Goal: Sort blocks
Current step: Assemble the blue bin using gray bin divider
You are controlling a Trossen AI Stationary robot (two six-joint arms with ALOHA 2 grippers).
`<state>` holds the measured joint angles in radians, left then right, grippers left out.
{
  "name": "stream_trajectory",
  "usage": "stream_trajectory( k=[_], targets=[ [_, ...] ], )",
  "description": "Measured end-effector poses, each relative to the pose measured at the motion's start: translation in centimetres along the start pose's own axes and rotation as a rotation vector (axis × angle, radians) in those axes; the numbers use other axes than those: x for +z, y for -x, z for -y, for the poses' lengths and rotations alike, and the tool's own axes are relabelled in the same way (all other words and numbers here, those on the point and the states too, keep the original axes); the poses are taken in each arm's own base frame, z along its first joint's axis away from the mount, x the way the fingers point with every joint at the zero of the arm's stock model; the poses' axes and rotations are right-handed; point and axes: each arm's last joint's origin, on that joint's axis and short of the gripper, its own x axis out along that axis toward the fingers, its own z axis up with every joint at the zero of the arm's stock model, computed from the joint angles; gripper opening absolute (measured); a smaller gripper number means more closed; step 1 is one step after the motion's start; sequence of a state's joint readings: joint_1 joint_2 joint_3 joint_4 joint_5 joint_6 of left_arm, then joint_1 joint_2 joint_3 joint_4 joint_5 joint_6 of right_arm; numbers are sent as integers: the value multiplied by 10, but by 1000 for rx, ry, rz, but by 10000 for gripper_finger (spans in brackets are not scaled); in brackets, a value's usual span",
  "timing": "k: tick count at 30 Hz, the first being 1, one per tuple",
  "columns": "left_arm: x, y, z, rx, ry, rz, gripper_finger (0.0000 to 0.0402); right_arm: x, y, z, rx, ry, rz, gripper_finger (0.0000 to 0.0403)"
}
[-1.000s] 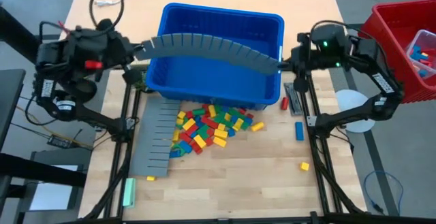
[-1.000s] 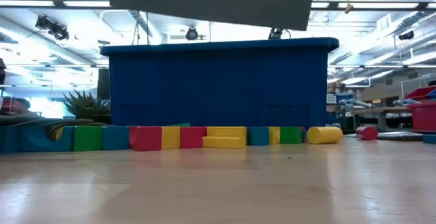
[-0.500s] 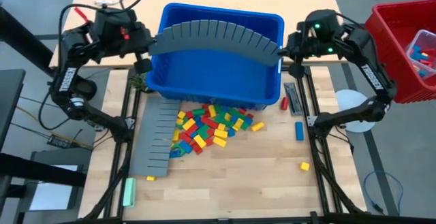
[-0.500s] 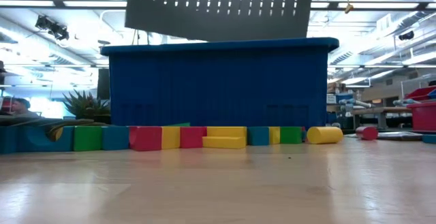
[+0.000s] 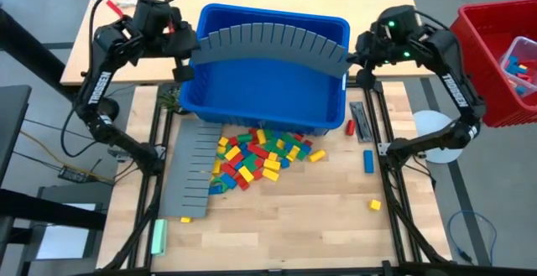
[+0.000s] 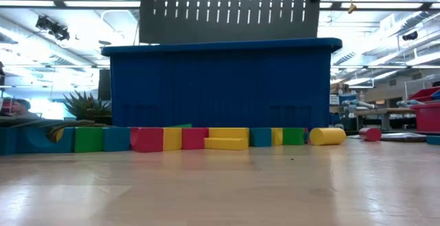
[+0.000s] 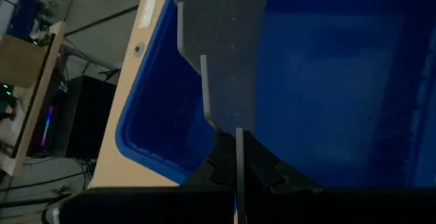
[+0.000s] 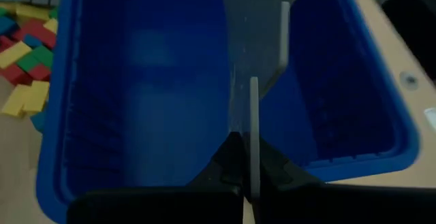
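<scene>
Both pincers, left (image 5: pixel 186 51) and right (image 5: pixel 352 55), are clamped on one ridged grey panel (image 5: pixel 268 41) above the blue plastic bin (image 5: pixel 340 100). Small glossy blocks (image 5: pixel 256 158) lie heaped mid-table; a second panel (image 5: pixel 191 169) rests beside them.

A grey ridged panel (image 5: pixel 264 43) is held arched above the blue bin (image 5: pixel 264 100) by the left hand (image 5: pixel 186 51) and right hand (image 5: pixel 357 55). Blocks (image 5: pixel 256 158) are heaped on the counter (image 5: pixel 319 226).
</scene>
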<state>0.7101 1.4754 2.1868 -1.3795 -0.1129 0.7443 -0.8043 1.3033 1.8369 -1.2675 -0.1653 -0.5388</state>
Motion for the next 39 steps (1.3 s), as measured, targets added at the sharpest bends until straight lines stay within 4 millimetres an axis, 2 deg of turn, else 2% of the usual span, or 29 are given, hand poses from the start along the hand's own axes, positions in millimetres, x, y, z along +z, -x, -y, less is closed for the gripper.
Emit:
stream_trajectory(
  k=[8, 16, 22, 30, 39],
  targets=[
    [-14, -7, -15, -56, -13, 30, 10, -1, 2, -1, -5, -6, 1, 0],
    [-35, -23, -39, -123, 25, 70, 10, -1, 19, -8, 66, 50, 105, 0],
    [-48, -21, -52, -109, 55, 120, 10, 1, 16, -8, 100, 55, 125, 0],
    [-56, -46, -58, -186, 155, 60, 10, 2, 13, -8, 131, 33, 129, 0],
    [-56, -47, -58, -165, 167, 31, 10, 4, 12, -8, 146, 20, 156, 0]
  ],
)
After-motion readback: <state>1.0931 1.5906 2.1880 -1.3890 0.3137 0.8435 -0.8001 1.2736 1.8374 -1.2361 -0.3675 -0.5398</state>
